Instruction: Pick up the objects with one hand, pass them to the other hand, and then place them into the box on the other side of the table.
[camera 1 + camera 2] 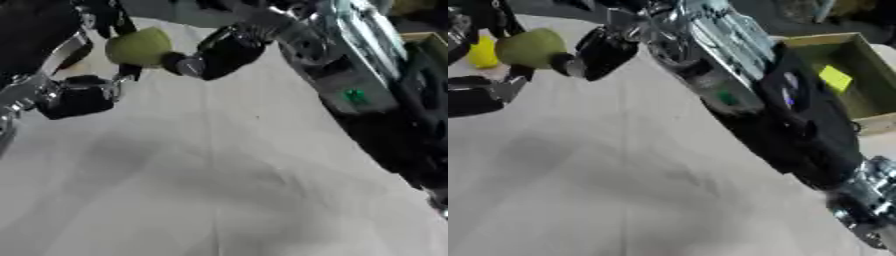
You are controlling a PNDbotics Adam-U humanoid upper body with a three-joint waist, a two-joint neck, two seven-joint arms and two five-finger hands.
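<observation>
A round green fruit (140, 46) hangs above the white table, at the upper left of the left eye view. My left hand (79, 99) comes in from the left, and its fingers (107, 17) curl over the fruit's top and under its lower side. From the upper right my right hand (226, 54) reaches across and touches the fruit's right side; how it grips is hidden. The cardboard box (866, 122) stands at the right edge of the table with a yellow object (835, 78) inside.
My right forearm (737, 85), silver and black, crosses the right half of both views and hides part of the box. A small yellow thing (483, 52) sits behind the fruit at the far left. White cloth (219, 190) covers the table.
</observation>
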